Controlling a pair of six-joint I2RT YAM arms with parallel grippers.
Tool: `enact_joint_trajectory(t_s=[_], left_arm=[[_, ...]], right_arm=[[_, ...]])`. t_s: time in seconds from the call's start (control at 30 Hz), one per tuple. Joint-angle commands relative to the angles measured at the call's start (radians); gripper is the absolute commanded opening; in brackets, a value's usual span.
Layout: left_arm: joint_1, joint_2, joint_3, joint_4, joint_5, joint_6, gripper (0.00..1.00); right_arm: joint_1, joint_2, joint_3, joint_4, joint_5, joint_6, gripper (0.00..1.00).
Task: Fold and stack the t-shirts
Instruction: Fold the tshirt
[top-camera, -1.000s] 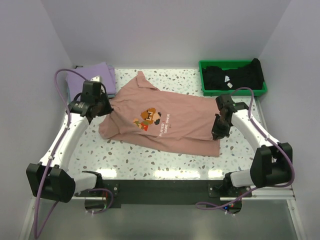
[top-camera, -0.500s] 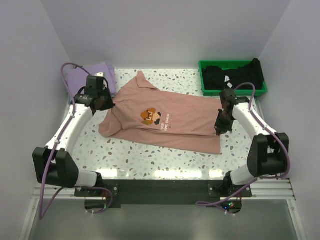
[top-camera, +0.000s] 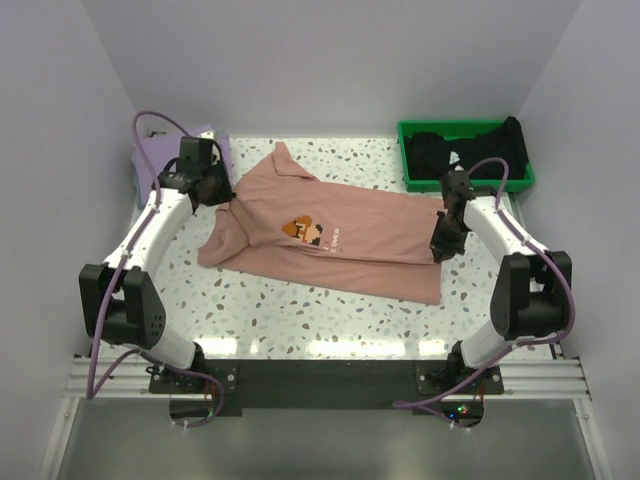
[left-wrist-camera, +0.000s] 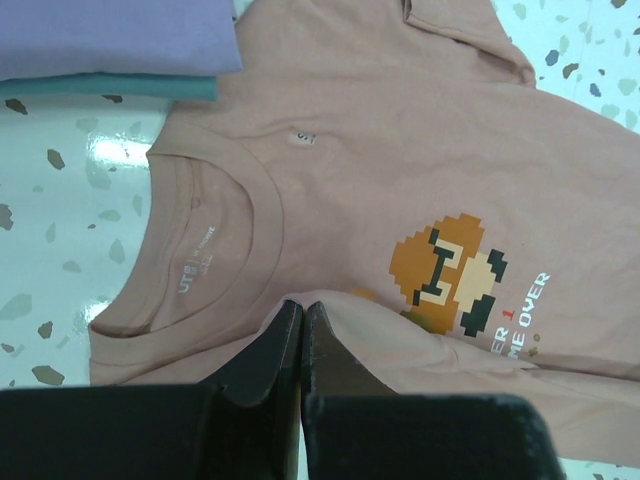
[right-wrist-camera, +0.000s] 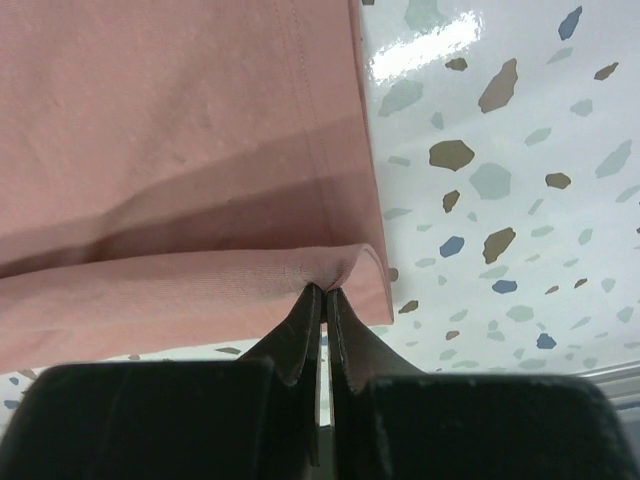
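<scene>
The salmon-pink t-shirt (top-camera: 340, 245) lies spread across the table, print up, its near long edge folded over the body. My left gripper (top-camera: 218, 192) is shut on a fold of it by the collar; in the left wrist view (left-wrist-camera: 300, 305) the cloth rises to the tips next to the brown-orange print (left-wrist-camera: 445, 270). My right gripper (top-camera: 441, 243) is shut on the hem corner, pinched at the tips in the right wrist view (right-wrist-camera: 325, 288). The lavender t-shirt (top-camera: 150, 158) lies folded at the back left. The black t-shirt (top-camera: 465, 150) lies in the tray.
A green plastic tray (top-camera: 412, 180) stands at the back right. White walls close in the table on the left, back and right. The folded lavender shirt (left-wrist-camera: 110, 35) lies right beside the pink shirt's collar.
Both grippers have carried the shirt's near edge away from me, over the body. The fold now covers the lower part of the print. The left arm has swung back towards the lavender shirt.
</scene>
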Motion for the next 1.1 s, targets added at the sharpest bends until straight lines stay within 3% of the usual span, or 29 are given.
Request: enact_joint_trajectory(t_s=[0.0, 0.37, 0.43, 0.47, 0.5, 0.53, 0.57, 0.63, 0.73, 1.07], left_arm=[[0.011, 0.041, 0.051, 0.054, 0.006, 0.034, 0.0], [0.011, 0.234, 0.207, 0.099, -0.002, 0.085, 0.08], [0.011, 0.291, 0.268, 0.09, -0.002, 0.094, 0.2], [0.011, 0.306, 0.285, 0.09, -0.001, 0.096, 0.29], [0.011, 0.329, 0.313, 0.09, 0.006, 0.097, 0.49], [0.011, 0.337, 0.322, 0.088, 0.009, 0.097, 0.58], [0.011, 0.343, 0.33, 0.086, 0.009, 0.1, 0.62], [0.011, 0.333, 0.329, 0.079, -0.002, 0.105, 0.68], [0.011, 0.258, 0.249, 0.091, -0.043, 0.11, 0.76], [0.051, -0.103, -0.248, 0.136, -0.068, 0.038, 0.77]], right_arm=[[-0.007, 0.027, 0.042, 0.025, 0.026, -0.021, 0.0], [-0.007, 0.107, 0.085, 0.045, 0.034, -0.015, 0.0], [-0.007, 0.124, 0.093, 0.048, 0.033, -0.013, 0.0], [-0.008, 0.125, 0.096, 0.051, 0.033, -0.013, 0.04], [-0.008, 0.13, 0.098, 0.053, 0.03, -0.013, 0.11], [-0.008, 0.128, 0.104, 0.05, 0.025, -0.015, 0.19], [-0.007, 0.125, 0.105, 0.048, 0.019, -0.02, 0.34], [-0.007, 0.098, 0.105, 0.047, 0.002, -0.024, 0.47], [-0.007, 0.035, 0.089, 0.03, 0.005, -0.029, 0.53], [-0.007, -0.175, -0.201, 0.039, -0.069, 0.037, 0.54]])
